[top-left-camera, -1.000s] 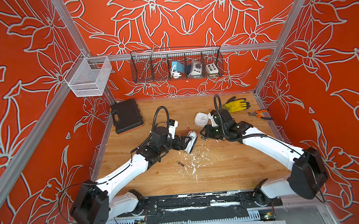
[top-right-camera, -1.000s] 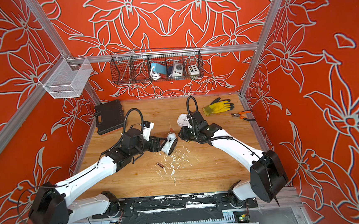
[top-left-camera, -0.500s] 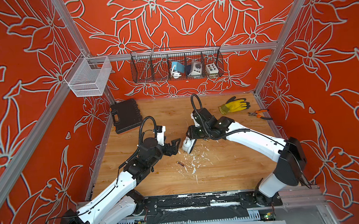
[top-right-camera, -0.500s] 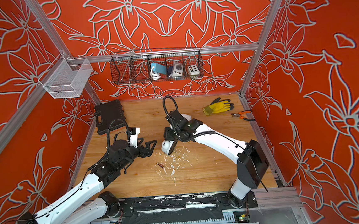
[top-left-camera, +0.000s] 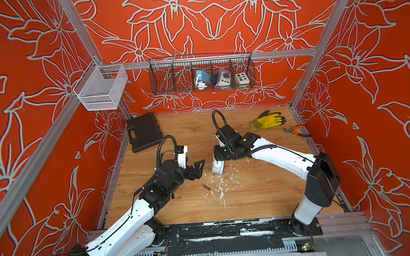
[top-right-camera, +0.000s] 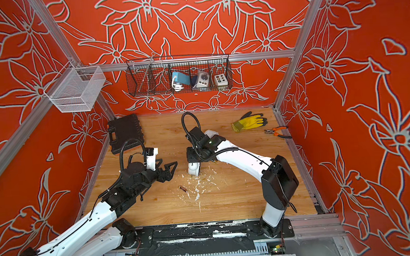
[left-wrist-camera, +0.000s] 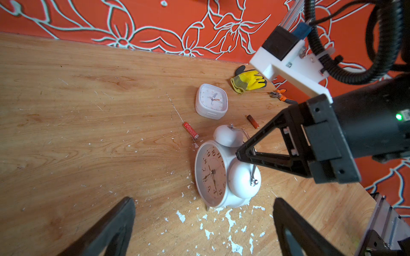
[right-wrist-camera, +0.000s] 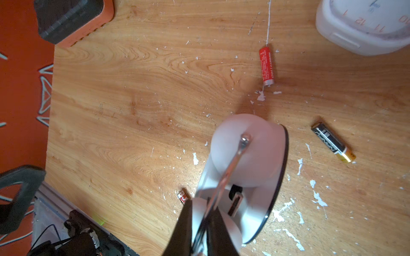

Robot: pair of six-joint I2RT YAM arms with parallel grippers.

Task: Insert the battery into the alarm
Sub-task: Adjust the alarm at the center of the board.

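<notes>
While alarms [left-wrist-camera: 211,100] total 2, batts [right-wrist-camera: 267,66] 3.

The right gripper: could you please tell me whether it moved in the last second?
Yes. In a top view the right gripper has shifted away from the yellow work glove, toward the white twin-bell alarm clock, whose wire handle it pinches.

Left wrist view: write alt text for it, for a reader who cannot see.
A white twin-bell alarm clock stands on a wooden table, pinched at the top by the right tool, with the open left tool facing it. Beyond it lie a red battery, a darker battery, a square white clock, a yellow glove and pliers.
</notes>
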